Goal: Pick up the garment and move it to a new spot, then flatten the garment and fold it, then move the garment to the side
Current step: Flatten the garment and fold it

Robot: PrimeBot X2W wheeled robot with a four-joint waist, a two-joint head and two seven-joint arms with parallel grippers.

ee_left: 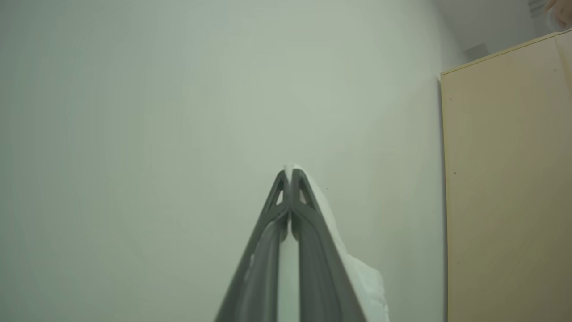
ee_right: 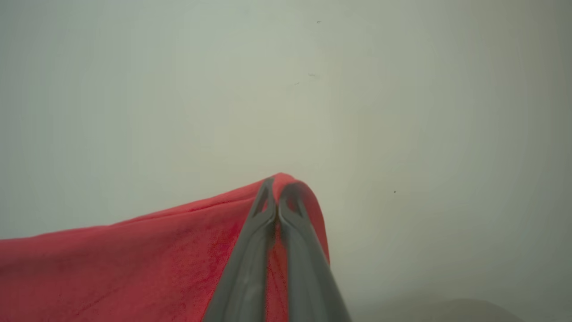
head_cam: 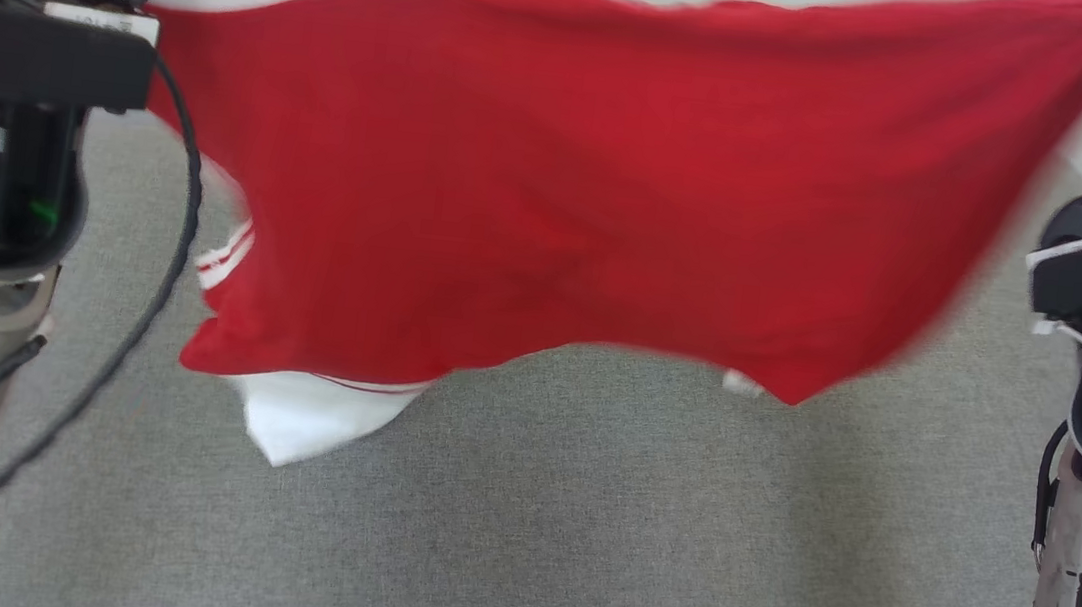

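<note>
- Hanging stretched above the grey surface [head_cam: 578,529], the red garment [head_cam: 555,174] sags in the middle: soft, light, limp (it will likely swing and crumple), best held at its upper corners.
- Right gripper [ee_right: 277,183] pinches a red edge, jaws pressed together; left gripper [ee_left: 290,175] pinches white fabric likewise.
- The garment's top edge is cut off and blurred; its type is unclear.

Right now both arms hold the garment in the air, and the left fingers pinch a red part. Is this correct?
No: the left fingers pinch a white part of the garment, as the left wrist view shows. The rest is right.
</note>
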